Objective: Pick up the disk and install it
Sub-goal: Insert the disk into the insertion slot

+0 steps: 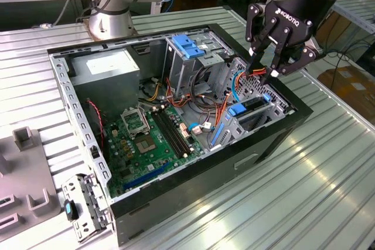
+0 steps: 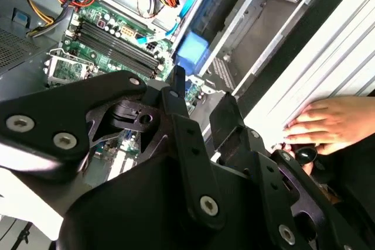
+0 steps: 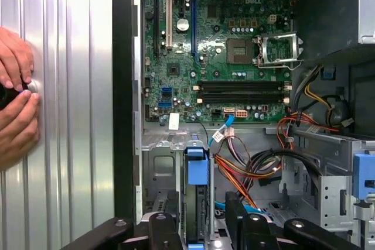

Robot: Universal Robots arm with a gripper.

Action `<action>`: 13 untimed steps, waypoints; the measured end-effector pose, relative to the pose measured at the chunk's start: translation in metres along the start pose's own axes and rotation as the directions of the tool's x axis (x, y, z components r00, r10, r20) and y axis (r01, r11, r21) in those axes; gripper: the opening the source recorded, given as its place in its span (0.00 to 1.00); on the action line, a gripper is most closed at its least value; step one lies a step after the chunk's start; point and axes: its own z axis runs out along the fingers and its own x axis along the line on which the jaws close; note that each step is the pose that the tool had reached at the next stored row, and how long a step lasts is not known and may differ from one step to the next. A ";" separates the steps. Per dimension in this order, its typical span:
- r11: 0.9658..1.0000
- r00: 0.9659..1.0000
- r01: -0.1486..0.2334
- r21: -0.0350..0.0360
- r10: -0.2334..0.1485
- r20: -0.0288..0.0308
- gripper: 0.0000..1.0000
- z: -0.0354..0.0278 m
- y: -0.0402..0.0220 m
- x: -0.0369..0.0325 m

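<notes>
The gripper (image 1: 266, 73) hangs open and empty over the drive bay of the case (image 1: 193, 194). Its fingers (image 3: 164, 226) are spread to either side of the disk (image 3: 197, 200). The disk stands on edge in the bay beside the motherboard (image 3: 217, 57); it looks seated, though its lower part is hidden. Outside the case, a person's hands (image 3: 14, 103) rest on the ribbed table (image 3: 76, 86), around a small dark object.
</notes>
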 end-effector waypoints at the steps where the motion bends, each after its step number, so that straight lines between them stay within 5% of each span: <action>1: 1.000 1.000 0.000 0.000 0.000 0.000 0.45 0.0001 0.0000 0.0000; 5: 1.000 1.000 0.000 0.000 0.000 0.000 0.43 0.0061 -0.0038 0.0001; 7: 1.000 1.000 0.000 0.000 0.000 0.000 0.30 0.0102 -0.0060 0.0002; 9: 1.000 1.000 0.000 0.000 0.000 0.000 0.30 0.0142 -0.0080 0.0004; 11: 1.000 1.000 0.000 0.000 0.000 0.000 0.12 0.0181 -0.0099 0.0009; 13: 1.000 1.000 0.000 0.000 0.000 0.000 0.11 0.0250 -0.0131 0.0021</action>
